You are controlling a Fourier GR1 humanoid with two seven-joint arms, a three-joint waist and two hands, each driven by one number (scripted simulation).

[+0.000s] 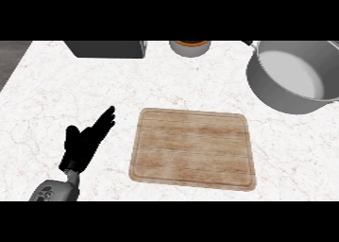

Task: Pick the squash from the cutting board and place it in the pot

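One left hand (85, 144) at the lower left of the frame, black, fingers straight and slightly spread, pointing up and to the right, thumb apart from them, clasping nothing. Grey forearm (57, 191) behind it, entering from the lower edge. Hand just left of the cutting board (192, 147), fingertips near the board's upper left corner but not touching it.

Squash not to be seen anywhere in the frame; cannot tell where it lies. Only bare wood showing on the board's top, and only pale, smooth metal in the visible part of the pot (276, 94).

One cutting board in the middle of the frame: light brown wood with streaky grain, nearly square, rounded corners, a shallow groove running round just inside its edge, lying flat on the table (74, 90).

One pot at the upper right, well apart from the hand and up and right of the board: grey metal, round, deep, with a bright thin rim, cut off in part by the right edge of the frame.

One dark grey boxy thing (105, 48) at the upper left edge, flat-sided and matte. One small round container (189, 47) at the top centre, pale wall, brownish rim or contents, cut off by the top edge.

One table under everything: white stone-like top with faint reddish veins, darker grey floor showing beyond its left edge.
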